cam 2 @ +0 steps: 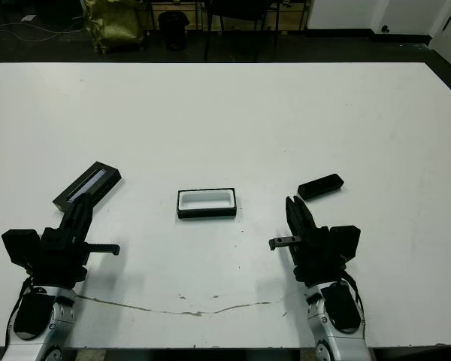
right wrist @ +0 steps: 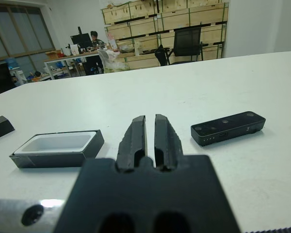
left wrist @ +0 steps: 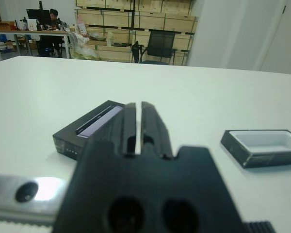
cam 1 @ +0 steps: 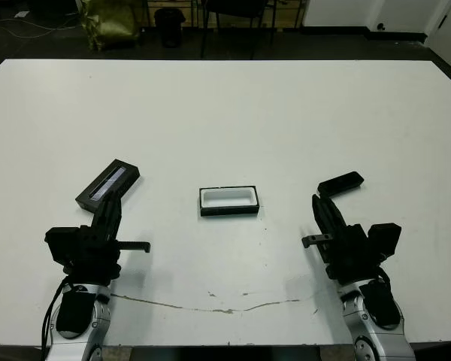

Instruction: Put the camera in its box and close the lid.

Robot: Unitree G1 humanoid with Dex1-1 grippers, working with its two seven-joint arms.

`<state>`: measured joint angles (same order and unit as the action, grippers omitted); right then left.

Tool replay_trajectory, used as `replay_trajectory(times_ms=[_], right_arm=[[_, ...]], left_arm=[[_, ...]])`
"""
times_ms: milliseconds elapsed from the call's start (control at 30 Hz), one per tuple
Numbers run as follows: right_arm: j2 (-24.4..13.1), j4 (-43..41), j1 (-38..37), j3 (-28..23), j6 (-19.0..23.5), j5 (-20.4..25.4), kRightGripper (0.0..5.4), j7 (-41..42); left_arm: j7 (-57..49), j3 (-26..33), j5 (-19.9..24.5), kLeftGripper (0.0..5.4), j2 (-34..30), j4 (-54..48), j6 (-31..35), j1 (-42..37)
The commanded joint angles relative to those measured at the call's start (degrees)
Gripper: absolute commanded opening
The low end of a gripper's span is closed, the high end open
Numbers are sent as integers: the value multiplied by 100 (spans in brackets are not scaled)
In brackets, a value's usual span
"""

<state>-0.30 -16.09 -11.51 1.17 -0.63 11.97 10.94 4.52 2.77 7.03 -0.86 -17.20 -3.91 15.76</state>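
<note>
White table (cam 1: 233,105) fills the head views, with a dark floor and chair legs beyond its far edge. Near the centre lies the box (cam 1: 228,201), open, its white lining bare and nothing inside. To its left, well apart, the lid (cam 1: 108,183) lies flat at an angle, grey strip up. To the box's right, well apart, the camera (cam 1: 341,183) rests on the table. Left gripper (cam 1: 111,204) sits just near of the lid, fingers pressed together; right gripper (cam 1: 321,207) sits just near of the camera, fingers likewise nearly together, holding nothing.

Left wrist view: the two fingers (left wrist: 150,127) stand side by side with only a slit between them, the lid just beyond them and the empty box off to one side.

Right wrist view: fingers (right wrist: 163,138) close together with a narrow gap; the camera lies beside them, lens dots on its top face, and the empty box lies on the other side. A person sits at a desk in the far background.
</note>
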Motion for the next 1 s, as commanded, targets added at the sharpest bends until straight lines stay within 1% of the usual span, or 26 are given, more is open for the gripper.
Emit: replay_trajectory(times_ms=[33, 167, 300, 400, 467, 500, 600, 667, 733, 867, 933, 967, 1000], right_arm=[[-66, 66, -31, -11, 64, -61, 0, -27], [-59, 139, -30, -26, 0, -55, 0, -2], [-31, 319, -9, -65, -123, 50, 0, 86], [-73, 172, -25, -62, -5, 9, 0, 44], [-167, 290, 71, -141, -301, 51, 0, 226], [-214, 230, 105, -178, -289, 17, 0, 209], [-374, -180, 228, -360, 259, 138, 0, 94], [-529, -363, 368, -498, 470, 48, 0, 2], [-746, -429, 598, -680, 663, 70, 0, 13], [-1343, 62, 1274, -1067, 523, 211, 0, 446], [-1687, 338, 1626, -1238, 625, 314, 0, 694], [-1837, 519, 1796, -1296, 608, 299, 0, 782], [-1988, 664, 1955, -1320, 631, 176, 0, 771]], left_arm=[[-19, -13, -48, 2, -18, 45, 65, 61], [-4, -17, 50, 2, 25, 55, 102, 60], [41, -22, 42, 2, 3, 172, -50, 37], [35, -26, -4, 2, -6, 217, -135, 39], [26, -27, 27, 2, 9, 210, -82, 51], [13, -36, 27, 2, 22, 192, -67, 66], [0, -48, -21, 2, 18, 193, -122, 78], [4, -36, -29, 2, 1, 192, -133, 77], [14, -23, -16, 2, -8, 189, -134, 73], [52, -6, 7, 2, -23, 223, -172, 69], [35, -3, 34, 2, 1, 208, -115, 75], [26, -5, 39, 2, 7, 194, -90, 75], [17, -10, 30, 2, 9, 181, -79, 78]])
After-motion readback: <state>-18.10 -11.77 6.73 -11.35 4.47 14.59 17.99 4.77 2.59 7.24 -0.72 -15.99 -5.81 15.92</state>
